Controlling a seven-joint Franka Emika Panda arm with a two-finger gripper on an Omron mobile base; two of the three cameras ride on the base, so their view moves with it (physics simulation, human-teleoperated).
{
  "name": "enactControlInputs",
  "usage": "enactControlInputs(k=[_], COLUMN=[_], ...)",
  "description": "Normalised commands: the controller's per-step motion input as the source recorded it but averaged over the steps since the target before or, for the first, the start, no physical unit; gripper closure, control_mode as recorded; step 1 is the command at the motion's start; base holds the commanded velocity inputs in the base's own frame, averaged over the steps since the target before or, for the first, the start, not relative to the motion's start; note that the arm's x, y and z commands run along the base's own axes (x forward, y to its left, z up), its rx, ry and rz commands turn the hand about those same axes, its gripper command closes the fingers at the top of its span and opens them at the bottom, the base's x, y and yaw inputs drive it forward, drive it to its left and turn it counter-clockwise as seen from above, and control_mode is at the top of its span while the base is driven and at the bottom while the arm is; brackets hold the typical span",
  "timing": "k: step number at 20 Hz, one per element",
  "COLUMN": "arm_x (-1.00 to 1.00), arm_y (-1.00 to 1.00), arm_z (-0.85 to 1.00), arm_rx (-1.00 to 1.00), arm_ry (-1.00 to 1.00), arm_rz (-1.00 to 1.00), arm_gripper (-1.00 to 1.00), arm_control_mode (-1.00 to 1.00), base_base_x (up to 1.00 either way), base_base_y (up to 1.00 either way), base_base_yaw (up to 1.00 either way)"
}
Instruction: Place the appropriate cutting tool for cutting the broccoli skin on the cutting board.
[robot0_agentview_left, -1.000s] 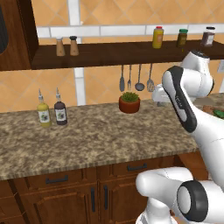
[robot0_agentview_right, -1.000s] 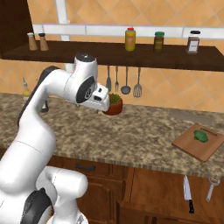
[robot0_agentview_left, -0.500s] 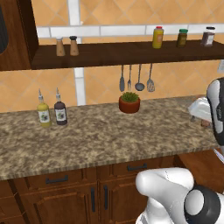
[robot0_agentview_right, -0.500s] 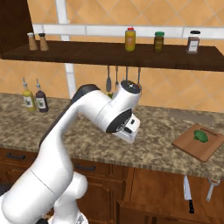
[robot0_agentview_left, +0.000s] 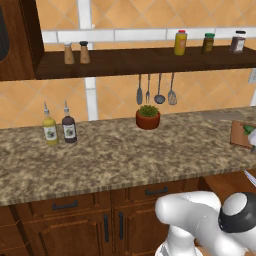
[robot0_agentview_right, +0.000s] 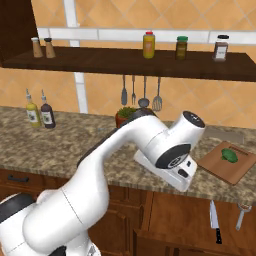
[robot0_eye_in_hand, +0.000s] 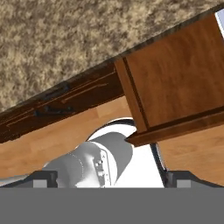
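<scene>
Right base view: the flat reddish-brown wooden cutting board (robot0_agentview_right: 228, 163) is seen on the speckled granite counter (robot0_agentview_right: 75, 145), the small dark-green broccoli (robot0_agentview_right: 230, 155) resting on it. Below the board, a black-handled knife (robot0_agentview_right: 215, 223) and a small peeler (judged the fitting tool) (robot0_agentview_right: 241, 215) lie in the opened drawer. The gripper (robot0_eye_in_hand: 111, 181) is spread, nothing held. An approach from above into the drawer is advised.

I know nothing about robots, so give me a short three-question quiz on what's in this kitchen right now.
1. True or false: the broccoli lies on the cutting board.
2. Where is the knife? A. on the board B. in the open drawer below the counter C. on the shelf
3. Fill in: the potted plant stands beneath the hanging ____.

Key: 1 true; 2 B; 3 utensils.
</scene>
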Motion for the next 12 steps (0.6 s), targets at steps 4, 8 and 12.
enactControlInputs(k=[4, 8, 12], arm_x=[-0.26, -0.33, -0.03], arm_y=[-1.0, -1.0, -1.0], arm_z=[-0.57, -0.64, -0.36], arm_rx=[0.03, 0.0, 0.0], arm_ry=[0.04, 0.0, 0.06], arm_rz=[0.0, 0.0, 0.0], arm_gripper=[-1.0, -1.0, -1.0], arm_control_mode=[-1.0, -1.0, -1.0], base_base_x=[0.0, 0.0, 0.0], base_base_y=[0.0, 0.0, 0.0], base_base_yaw=[0.0, 0.0, 0.0])
